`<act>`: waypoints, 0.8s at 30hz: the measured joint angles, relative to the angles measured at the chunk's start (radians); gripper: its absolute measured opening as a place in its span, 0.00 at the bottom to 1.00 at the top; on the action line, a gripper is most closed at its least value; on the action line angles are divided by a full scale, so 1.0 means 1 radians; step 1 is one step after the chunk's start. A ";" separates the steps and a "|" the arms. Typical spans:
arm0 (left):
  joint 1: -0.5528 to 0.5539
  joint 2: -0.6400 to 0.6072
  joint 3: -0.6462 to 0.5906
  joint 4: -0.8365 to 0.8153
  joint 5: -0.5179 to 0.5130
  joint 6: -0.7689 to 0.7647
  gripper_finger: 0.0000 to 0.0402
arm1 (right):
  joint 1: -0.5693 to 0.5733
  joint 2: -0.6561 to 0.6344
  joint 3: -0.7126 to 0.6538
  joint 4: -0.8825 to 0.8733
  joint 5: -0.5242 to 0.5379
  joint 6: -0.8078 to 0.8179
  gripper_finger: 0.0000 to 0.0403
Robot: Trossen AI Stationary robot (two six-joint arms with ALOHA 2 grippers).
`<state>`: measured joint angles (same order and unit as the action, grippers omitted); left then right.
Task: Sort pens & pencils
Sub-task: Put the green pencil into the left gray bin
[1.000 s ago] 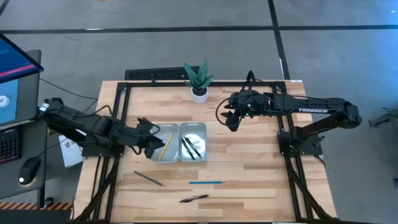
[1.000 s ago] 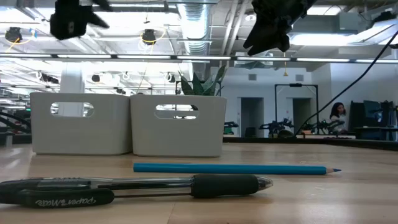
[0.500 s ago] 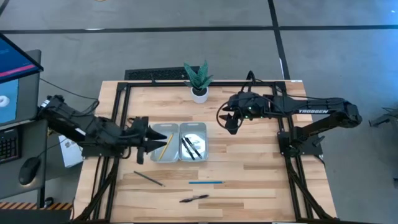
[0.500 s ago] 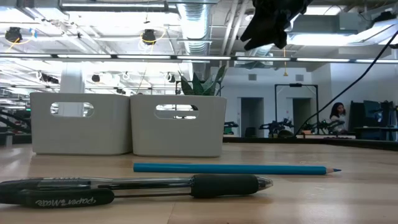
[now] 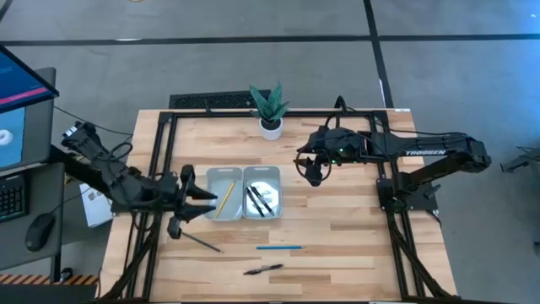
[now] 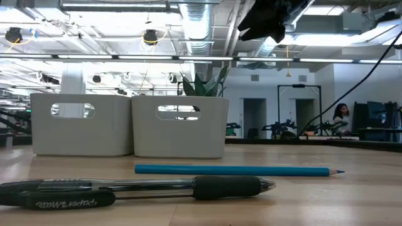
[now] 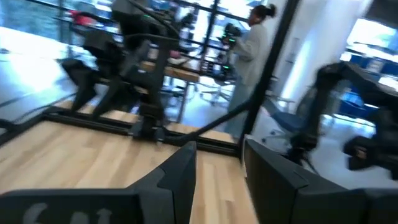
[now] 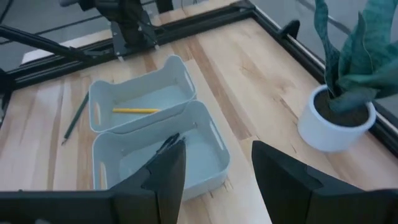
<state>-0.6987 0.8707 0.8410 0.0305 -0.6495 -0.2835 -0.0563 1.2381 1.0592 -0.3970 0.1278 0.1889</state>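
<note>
- My left hand (image 5: 196, 200) hangs part-open and empty; coming down crooked on the grey pencil (image 5: 201, 242) could roll it away.
- My right hand (image 5: 305, 163) waits open, empty.

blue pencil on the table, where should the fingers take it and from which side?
Take the thin bright blue pencil at mid-shaft, coming straight down from above. It lies flat on the wooden table, running left-right in the high view, so the fingers should straddle it front and back. Its middle is clear: the black pen lies apart, nearer the front edge, and the two grey trays sit behind it.
</note>
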 joint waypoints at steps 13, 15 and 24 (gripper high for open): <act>-0.056 0.000 0.000 -0.150 0.323 -0.247 0.31 | 0.004 0.000 0.000 0.047 0.000 0.012 0.51; -0.056 0.000 0.000 -0.187 0.365 -0.333 0.31 | 0.004 0.000 0.000 0.047 0.000 0.041 0.51; -0.056 0.000 -0.001 -0.272 0.472 -0.509 0.31 | 0.004 0.000 0.000 0.047 0.001 0.074 0.51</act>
<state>-0.7547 0.8703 0.8402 -0.2413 -0.1773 -0.7925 -0.0525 1.2381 1.0592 -0.3500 0.1284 0.2626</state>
